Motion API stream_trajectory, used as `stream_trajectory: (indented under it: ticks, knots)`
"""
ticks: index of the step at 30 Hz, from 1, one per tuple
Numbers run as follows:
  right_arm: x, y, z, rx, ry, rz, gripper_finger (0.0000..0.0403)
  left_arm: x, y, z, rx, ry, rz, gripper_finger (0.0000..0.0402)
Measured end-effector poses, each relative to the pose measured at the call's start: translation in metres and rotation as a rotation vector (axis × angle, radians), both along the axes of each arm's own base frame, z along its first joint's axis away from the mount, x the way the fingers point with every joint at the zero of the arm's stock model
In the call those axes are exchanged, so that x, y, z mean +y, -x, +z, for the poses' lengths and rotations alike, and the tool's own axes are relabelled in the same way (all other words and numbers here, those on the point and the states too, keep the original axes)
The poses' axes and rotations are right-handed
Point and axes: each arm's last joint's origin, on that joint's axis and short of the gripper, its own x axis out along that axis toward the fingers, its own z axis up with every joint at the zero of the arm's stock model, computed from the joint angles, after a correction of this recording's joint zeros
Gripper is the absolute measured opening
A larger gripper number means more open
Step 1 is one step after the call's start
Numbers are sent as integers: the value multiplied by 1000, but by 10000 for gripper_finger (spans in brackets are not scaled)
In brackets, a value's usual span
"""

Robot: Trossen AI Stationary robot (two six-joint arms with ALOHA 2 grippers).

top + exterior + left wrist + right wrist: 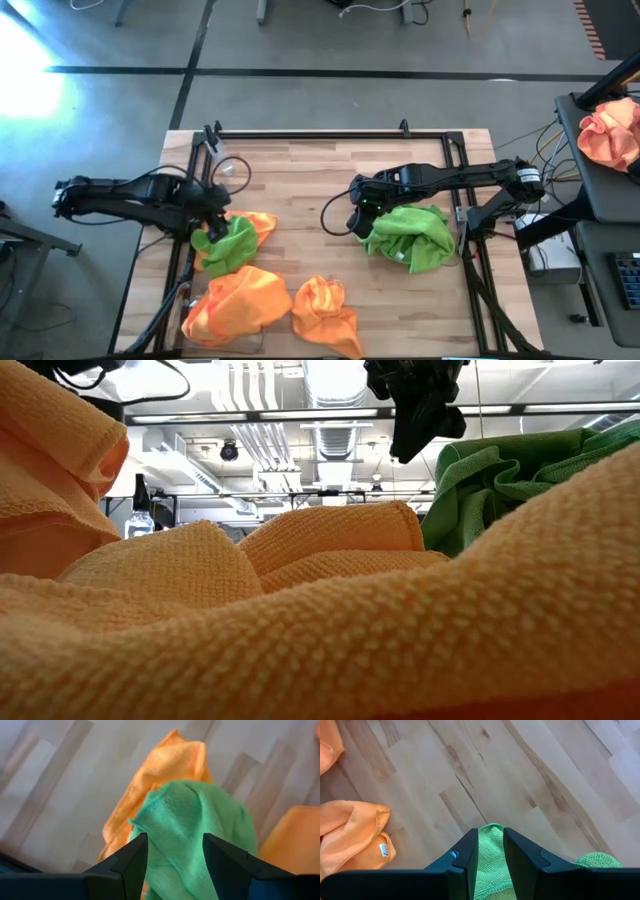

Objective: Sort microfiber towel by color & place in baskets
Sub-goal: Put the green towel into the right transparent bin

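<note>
At the left edge of the wooden table (300,180) we see the left arm reaching in, and its left gripper (213,228) sits over a small green towel (230,245). In the left wrist view the two dark fingers (131,862) stand on either side of a raised fold of that green towel (195,830), open above it. The green cloth lies on top of an orange towel (262,222), whose edge sticks out beyond it toward the table's middle.

Nearer the front edge we find a big crumpled orange towel (240,302), and just to its right a smaller orange one (325,312), the two nearly touching. In the low view these orange cloths (330,630) fill about the lower half of the picture.

Farther right, the right arm stretches in from the table's right side. Its right gripper (358,222) is at the left edge of a heap of green towel (415,238). In the right wrist view the fingers (465,857) are narrowly apart above green cloth (491,857) and bare wood.

Off the table, on a dark stand at the far right, lies a peach-pink cloth (612,132).

We cannot make out any baskets.
</note>
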Motion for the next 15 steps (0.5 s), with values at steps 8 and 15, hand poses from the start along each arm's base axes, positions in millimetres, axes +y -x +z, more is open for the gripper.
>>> stream_trajectory:
  ticks: [8, 15]
  knots:
    - [0, 0, 0, 0, 0, 0, 86, -1, 6, 0, -11, 24, -2, 174]
    - [0, 0, 0, 0, 0, 0, 86, -4, 4, -15, 47, 122, -41, 174]
